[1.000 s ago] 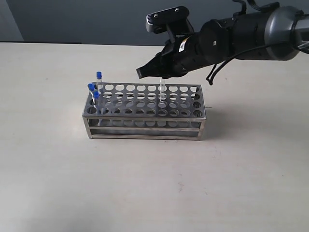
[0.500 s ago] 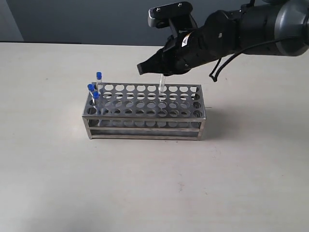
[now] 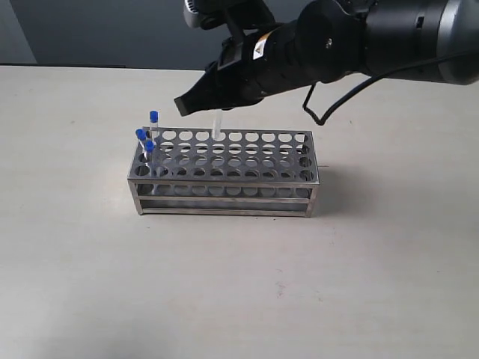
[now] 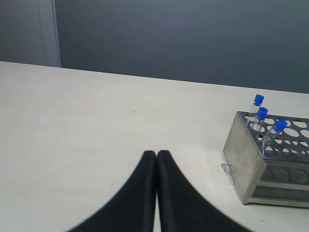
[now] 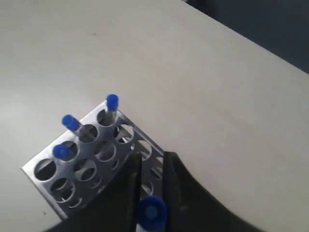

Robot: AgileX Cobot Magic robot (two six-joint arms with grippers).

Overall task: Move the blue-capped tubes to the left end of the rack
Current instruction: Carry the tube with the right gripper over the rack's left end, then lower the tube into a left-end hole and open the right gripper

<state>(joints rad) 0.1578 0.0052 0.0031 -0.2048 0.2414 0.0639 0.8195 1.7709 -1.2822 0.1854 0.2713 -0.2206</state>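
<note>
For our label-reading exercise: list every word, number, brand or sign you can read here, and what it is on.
Nothing is readable.
A sticker on the right gripper: too small and blurred to read.
The rack and the blue-capped tubes: no markings visible.

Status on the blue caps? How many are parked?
Done: three thin clear tubes with blue caps stand in holes at the left end of the silvery metal rack. In hand: the right gripper holds the fourth blue-capped tube over the rack, short of that end. Left: seat it in a hole beside the other three and let go.
</note>
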